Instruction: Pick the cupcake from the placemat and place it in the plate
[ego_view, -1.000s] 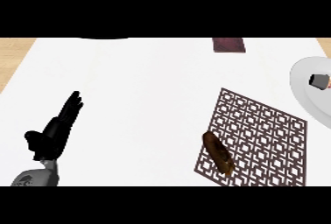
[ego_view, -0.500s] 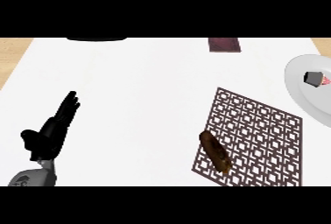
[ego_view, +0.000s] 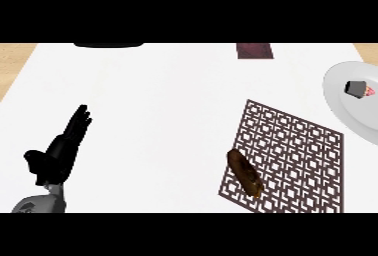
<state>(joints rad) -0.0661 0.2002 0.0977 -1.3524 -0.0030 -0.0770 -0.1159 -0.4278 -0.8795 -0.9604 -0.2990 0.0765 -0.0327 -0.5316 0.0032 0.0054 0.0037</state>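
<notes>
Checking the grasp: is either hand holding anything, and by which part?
Nothing is held. The left hand is open, fingers straight; the cupcake sits on the plate.

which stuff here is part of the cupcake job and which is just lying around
Part of the job:
cupcake, lying on the plate
plate
placemat

Just lying about:
brown pastry on the placemat's near left edge
dark red item at the far edge
left robot hand, open, resting

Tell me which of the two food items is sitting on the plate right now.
The cupcake, small with a pink top, lies on the white plate at the right edge. The long brown pastry lies on the brown lattice placemat instead.
</notes>
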